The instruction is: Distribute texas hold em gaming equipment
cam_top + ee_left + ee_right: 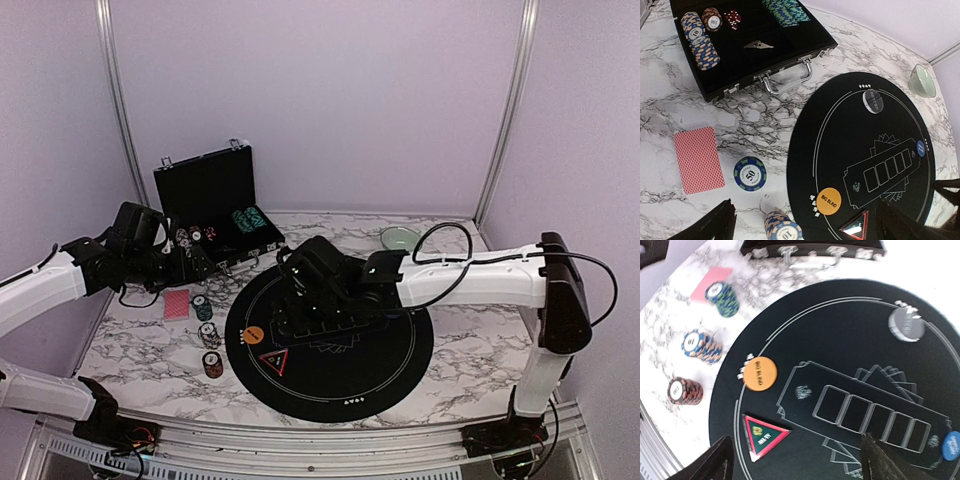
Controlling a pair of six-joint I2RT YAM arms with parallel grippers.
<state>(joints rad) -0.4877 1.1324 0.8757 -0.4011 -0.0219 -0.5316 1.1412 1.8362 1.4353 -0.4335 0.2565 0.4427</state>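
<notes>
Your left arm reaches in low from the left edge, and the left hand (195, 262) hangs just in front of the open black case (205, 195). Your right arm bends at the elbow and stretches leftward, with the right hand (312, 305) above the round black mat (390, 370). Both hands have their fingers spread wide and hold nothing (neither touches anything).

Ahead and to the left of the left hand, a pinkish-red-backed card (699, 159) lies flat, with a green chip stack (750, 173) just beside it. A blue-and-orange stack (782, 229) stands almost between the fingers.

Just ahead of the right hand, an orange button (760, 373) and a triangle marker (764, 434) lie on the mat. A pale disc (906, 324) sits far ahead and a blue button (952, 445) off to the right. A brown-red stack (685, 390) stands off the mat to the left.

The desk (470, 350) is white marble-patterned, a pale green bowl (400, 238) sits at its back, and the walls (320, 100) are lilac.
</notes>
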